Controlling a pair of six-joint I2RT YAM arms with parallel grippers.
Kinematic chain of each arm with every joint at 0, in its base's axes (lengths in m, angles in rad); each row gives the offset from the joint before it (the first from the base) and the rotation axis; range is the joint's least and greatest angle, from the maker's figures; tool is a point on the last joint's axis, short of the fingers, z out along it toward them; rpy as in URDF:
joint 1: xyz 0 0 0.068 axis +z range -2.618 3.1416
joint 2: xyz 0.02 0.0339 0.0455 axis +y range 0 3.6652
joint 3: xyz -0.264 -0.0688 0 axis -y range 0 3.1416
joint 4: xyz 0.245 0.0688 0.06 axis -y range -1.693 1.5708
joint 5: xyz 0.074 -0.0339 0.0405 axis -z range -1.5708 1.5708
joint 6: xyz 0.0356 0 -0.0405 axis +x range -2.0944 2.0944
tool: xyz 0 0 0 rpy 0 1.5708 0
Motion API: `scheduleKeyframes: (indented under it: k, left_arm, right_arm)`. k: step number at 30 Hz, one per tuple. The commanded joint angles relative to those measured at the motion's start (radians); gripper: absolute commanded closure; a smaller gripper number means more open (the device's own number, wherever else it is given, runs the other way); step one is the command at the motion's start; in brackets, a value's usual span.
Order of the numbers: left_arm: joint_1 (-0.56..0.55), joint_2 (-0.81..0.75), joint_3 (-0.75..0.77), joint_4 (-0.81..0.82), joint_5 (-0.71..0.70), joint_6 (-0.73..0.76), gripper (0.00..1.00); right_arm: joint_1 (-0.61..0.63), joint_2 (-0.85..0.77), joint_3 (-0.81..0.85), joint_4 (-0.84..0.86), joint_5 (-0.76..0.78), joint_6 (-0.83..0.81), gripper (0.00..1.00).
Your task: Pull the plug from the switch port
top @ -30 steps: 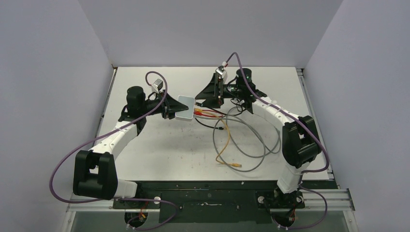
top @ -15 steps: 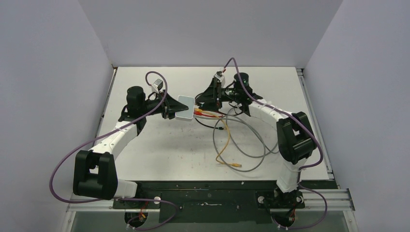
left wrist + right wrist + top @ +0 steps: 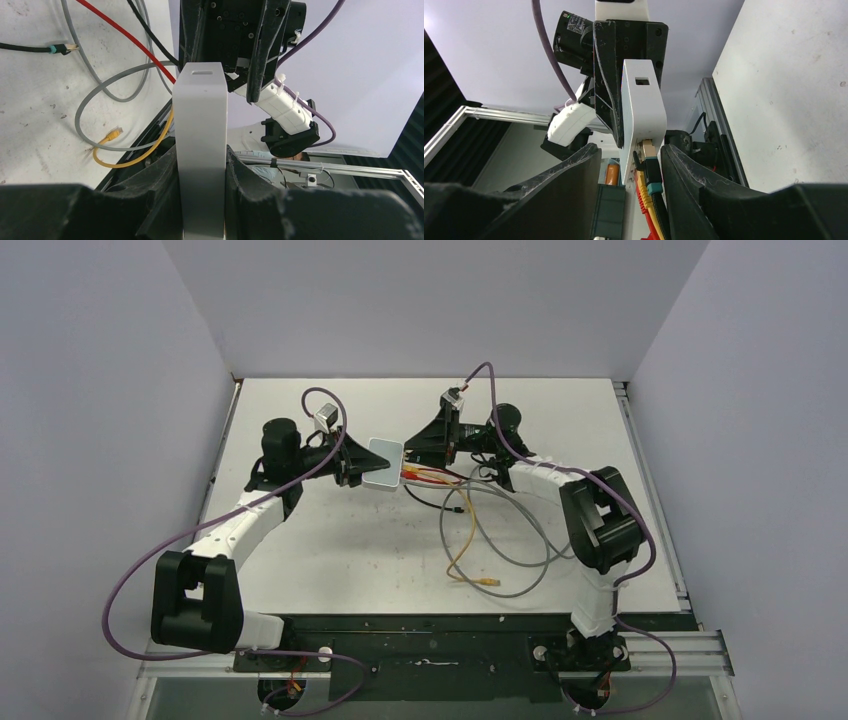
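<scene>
While left hand [image 3: 201, 170] clamps switch [image 3: 200, 115], right hand [image 3: 630, 150] straddles plugs [image 3: 650, 172]

A robotics lab cell: plain pale walls [image 3: 420, 300] enclose a rail-edged white table [image 3: 340, 550].

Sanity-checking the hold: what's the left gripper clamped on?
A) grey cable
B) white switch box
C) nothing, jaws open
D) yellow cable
B: in the left wrist view the switch box stands edge-on, pinched between the two fingers of the left gripper.

White-and-black arms [image 3: 235, 520], purple cables [image 3: 105, 620]
</scene>
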Motion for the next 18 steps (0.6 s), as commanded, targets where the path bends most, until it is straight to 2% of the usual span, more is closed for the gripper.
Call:
scheduleKeyframes:
  k: [1,3,6,7,10,13,18]
  left_arm:
    - [-0.003,-0.023,0.035,0.061,0.001,-0.010,1.00]
    - [-0.003,-0.023,0.035,0.062,0.001,-0.010,1.00]
    - [-0.003,-0.025,0.036,0.064,-0.001,-0.010,1.00]
    - [-0.002,-0.025,0.036,0.064,0.000,-0.010,1.00]
    - [-0.003,-0.027,0.038,0.064,-0.001,-0.010,1.00]
    - [-0.002,-0.027,0.038,0.064,0.000,-0.010,1.00]
    - [-0.002,-0.026,0.037,0.063,-0.004,-0.010,1.00]
  right_arm:
    - [0.018,-0.005,-0.006,0.190,-0.021,0.091,0.53]
    - [0.017,-0.005,-0.009,0.190,-0.020,0.091,0.57]
    - [0.016,-0.005,-0.014,0.190,-0.021,0.090,0.57]
    - [0.015,-0.005,-0.016,0.187,-0.021,0.088,0.56]
    - [0.013,-0.010,-0.020,0.161,-0.019,0.068,0.41]
    - [0.013,-0.018,-0.011,0.087,-0.023,0.017,0.38]
    - [0.013,-0.021,-0.010,0.095,-0.030,0.022,0.60]
